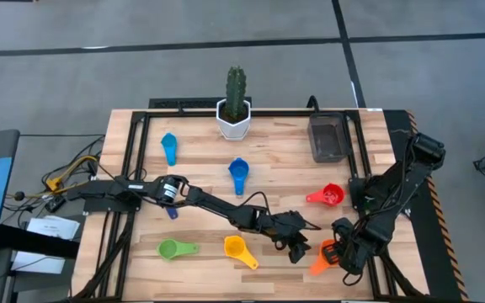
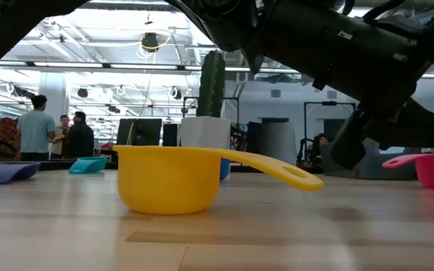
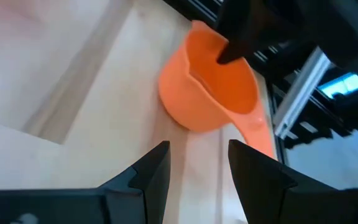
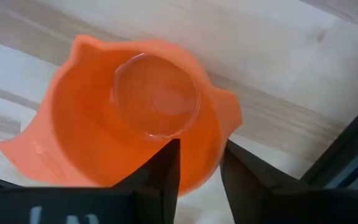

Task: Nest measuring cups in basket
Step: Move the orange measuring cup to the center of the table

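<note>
We see the orange measuring cup [image 4: 135,124], a glossy round bowl with a small pouring lip and flat handle, sitting at about four o'clock on the table [image 1: 200,143] by its near right edge. The right gripper [image 4: 199,163] straddles its rim, one finger inside and one outside, not closed on the wall. At nine o'clock from it, the left gripper [image 3: 197,163] hovers just beside with fingers apart, holding nothing.

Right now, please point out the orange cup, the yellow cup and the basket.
orange cup [image 4: 92,143], right wrist view, inner wall of the bowl.
yellow cup [image 2: 168,179], low view, outer side of the bowl.
basket [image 1: 329,139], high view, its middle.
</note>
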`<move>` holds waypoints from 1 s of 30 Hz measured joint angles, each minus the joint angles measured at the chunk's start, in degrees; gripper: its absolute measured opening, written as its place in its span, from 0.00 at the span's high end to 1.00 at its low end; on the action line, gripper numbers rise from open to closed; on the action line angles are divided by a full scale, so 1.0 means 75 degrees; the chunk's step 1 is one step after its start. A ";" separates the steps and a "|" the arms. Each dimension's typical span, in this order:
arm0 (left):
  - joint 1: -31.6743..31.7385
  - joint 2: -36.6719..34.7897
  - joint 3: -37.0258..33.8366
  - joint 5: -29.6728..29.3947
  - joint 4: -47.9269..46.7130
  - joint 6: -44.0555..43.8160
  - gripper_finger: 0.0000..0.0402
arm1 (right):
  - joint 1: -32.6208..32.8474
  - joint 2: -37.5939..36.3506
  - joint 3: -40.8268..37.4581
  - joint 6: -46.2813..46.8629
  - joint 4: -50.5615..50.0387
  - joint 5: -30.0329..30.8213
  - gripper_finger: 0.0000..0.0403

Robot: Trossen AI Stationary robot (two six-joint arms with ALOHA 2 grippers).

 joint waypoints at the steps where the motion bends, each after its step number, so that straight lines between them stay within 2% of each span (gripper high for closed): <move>1: 0.0005 0.0000 0.0000 0.0087 0.0013 -0.0027 0.62 | 0.0006 0.0000 0.0000 -0.0001 -0.0008 0.0000 0.69; 6: 0.0009 -0.0006 0.0000 0.0170 0.0051 -0.0183 0.62 | 0.0052 0.0000 0.0000 0.0005 -0.0017 0.0001 0.70; 11: 0.0012 -0.0006 0.0000 0.0168 0.0080 -0.0185 0.62 | 0.0050 0.0000 0.0000 0.0017 -0.0035 0.0006 0.67; 22: 0.0017 -0.0009 0.0000 0.0166 0.0280 -0.0227 0.62 | 0.0180 0.0000 0.0000 0.0035 -0.0236 0.0015 0.52; 26: 0.0017 -0.0018 0.0003 -0.0332 0.0944 -0.0370 0.62 | 0.0275 -0.0023 0.0000 0.0125 -0.0214 0.0012 0.46; 30: 0.0049 -0.0023 0.0003 -0.0572 0.0761 -0.0098 0.62 | 0.0306 -0.0178 0.0000 0.0137 -0.0250 0.0015 0.43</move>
